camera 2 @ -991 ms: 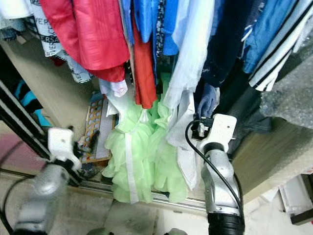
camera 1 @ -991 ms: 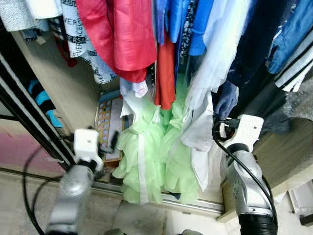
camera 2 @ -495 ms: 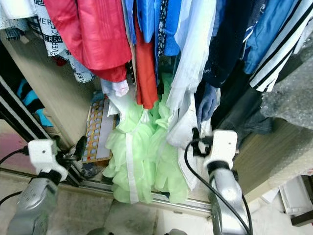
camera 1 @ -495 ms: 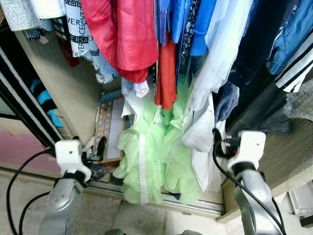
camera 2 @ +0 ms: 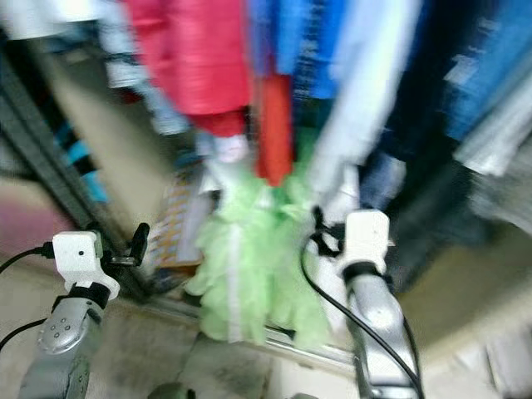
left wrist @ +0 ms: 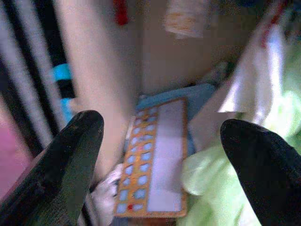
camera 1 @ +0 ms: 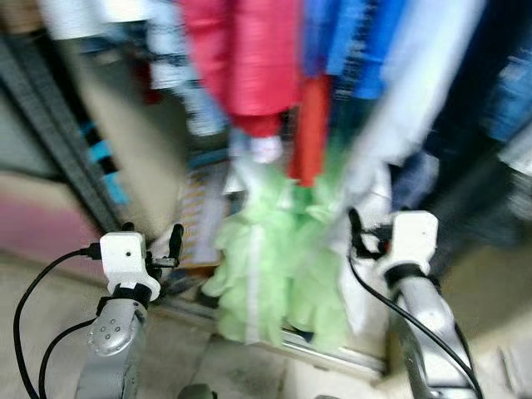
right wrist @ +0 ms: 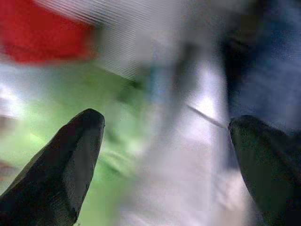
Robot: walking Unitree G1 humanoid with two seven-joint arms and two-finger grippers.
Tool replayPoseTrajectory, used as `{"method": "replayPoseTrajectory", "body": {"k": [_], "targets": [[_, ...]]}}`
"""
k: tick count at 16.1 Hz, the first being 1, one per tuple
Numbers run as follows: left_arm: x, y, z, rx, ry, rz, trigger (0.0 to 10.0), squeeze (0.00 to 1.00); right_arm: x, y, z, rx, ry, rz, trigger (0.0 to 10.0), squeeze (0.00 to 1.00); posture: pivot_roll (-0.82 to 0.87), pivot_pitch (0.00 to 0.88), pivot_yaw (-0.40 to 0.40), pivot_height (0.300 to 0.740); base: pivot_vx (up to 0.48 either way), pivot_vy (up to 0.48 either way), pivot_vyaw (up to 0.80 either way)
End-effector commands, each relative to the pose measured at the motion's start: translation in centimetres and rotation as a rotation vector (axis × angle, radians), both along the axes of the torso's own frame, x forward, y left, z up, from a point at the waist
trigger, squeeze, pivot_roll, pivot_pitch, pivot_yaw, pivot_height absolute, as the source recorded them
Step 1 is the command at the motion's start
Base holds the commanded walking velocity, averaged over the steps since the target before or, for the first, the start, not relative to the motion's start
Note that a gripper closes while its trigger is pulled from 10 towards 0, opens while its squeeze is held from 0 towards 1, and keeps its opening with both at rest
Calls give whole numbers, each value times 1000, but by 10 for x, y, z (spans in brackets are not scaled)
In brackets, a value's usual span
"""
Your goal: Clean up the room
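Blurred views; orange grid board leans nearly upright on wardrobe floor ahead of left gripper, long axis pointing up, left arm nearer. Left gripper spread wide, empty. Right gripper also spread, probably just clear of the green dress
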State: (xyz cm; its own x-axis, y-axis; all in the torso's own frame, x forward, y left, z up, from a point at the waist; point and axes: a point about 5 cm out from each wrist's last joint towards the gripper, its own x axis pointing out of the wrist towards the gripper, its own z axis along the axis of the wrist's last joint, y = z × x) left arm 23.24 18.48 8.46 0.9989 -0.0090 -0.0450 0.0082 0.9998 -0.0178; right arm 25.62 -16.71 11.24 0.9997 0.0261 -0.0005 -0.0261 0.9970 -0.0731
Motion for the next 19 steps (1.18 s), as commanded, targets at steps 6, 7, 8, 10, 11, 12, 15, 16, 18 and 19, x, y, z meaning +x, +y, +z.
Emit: {"method": "replayPoseTrajectory", "body": {"k": [6, 7, 8, 10, 11, 12, 15, 16, 18, 19], "targets": [[6, 1, 3, 17, -8, 1, 10000, 0, 9, 2, 1, 28, -3, 2, 10000, 0, 40, 0, 0, 740, 0, 0, 800], [6, 1, 2, 17, -9, 10, 10000, 0, 9, 3, 1, 29, -3, 2, 10000, 0, 40, 0, 0, 740, 0, 0, 800], [8, 2, 2, 30, -1, 34, 10000, 0, 10, 3, 1, 31, -2, 3, 10000, 0, 40, 0, 1, 740, 0, 0, 800], [9, 0, 2, 43, -4, 47, 10000, 0, 11, 4, 1, 33, -1, 4, 10000, 0, 37, 0, 2, 740, 0, 0, 800], [10, 0, 2, 42, -4, 46, 10000, 0, 12, 4, 1, 34, -2, 4, 10000, 0, 36, 0, 1, 740, 0, 0, 800], [10, 0, 2, 45, -5, 52, 10000, 0, 13, 4, 2, 35, -5, 5, 10000, 0, 36, 0, 2, 740, 0, 0, 800], [12, 1, 1, 36, 3, 73, 10000, 0, 13, 4, 1, 41, -4, 8, 10000, 0, 36, 0, -1, 740, 0, 0, 800], [11, -2, -1, 8, 16, 52, 10000, 0, 13, 5, 1, 43, -4, 9, 10000, 0, 35, 0, 1, 740, 0, 0, 800], [11, -3, 0, 20, 11, 50, 10000, 0, 14, 5, 1, 46, -5, 8, 10000, 0, 33, 0, 4, 740, 0, 0, 800], [12, -3, 0, 18, 11, 52, 10000, 0, 14, 5, 2, 45, -6, 7, 10000, 0, 32, 0, 5, 740, 0, 0, 800]]}}
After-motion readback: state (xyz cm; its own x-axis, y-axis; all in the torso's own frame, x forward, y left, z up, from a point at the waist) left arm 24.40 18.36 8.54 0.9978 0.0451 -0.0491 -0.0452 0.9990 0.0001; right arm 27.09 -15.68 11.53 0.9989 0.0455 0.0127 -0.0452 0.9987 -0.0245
